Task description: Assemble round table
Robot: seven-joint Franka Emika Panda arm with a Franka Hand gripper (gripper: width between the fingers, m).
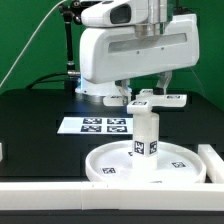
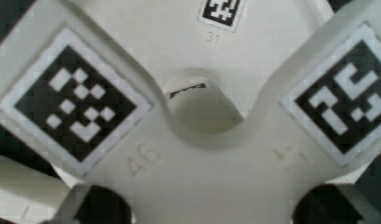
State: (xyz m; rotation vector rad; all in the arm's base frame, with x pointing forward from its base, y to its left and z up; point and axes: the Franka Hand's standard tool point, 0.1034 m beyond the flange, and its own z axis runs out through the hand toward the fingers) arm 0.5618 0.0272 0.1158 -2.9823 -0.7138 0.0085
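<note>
The large round disc (image 1: 110, 165) lies rim up at the front of the black table. The short cylinder leg (image 1: 147, 135) stands upright on the disc's centre hub. My gripper (image 1: 150, 90) is shut on the cross-shaped foot (image 1: 158, 99) and holds it level right over the leg's top; I cannot tell whether they touch. In the wrist view the foot (image 2: 196, 150) fills the picture, with tagged arms spreading out and an open notch between them. The dark fingertips (image 2: 98, 205) grip its near edge, and the gripper (image 2: 213, 208) is closed on it. The leg shows there between the arms.
The marker board (image 1: 103, 125) lies flat behind the disc, toward the exterior view's left. A long white bar (image 1: 90, 196) runs along the front and another bar (image 1: 212, 165) stands at the exterior view's right. The robot's white base (image 1: 110, 60) stands behind.
</note>
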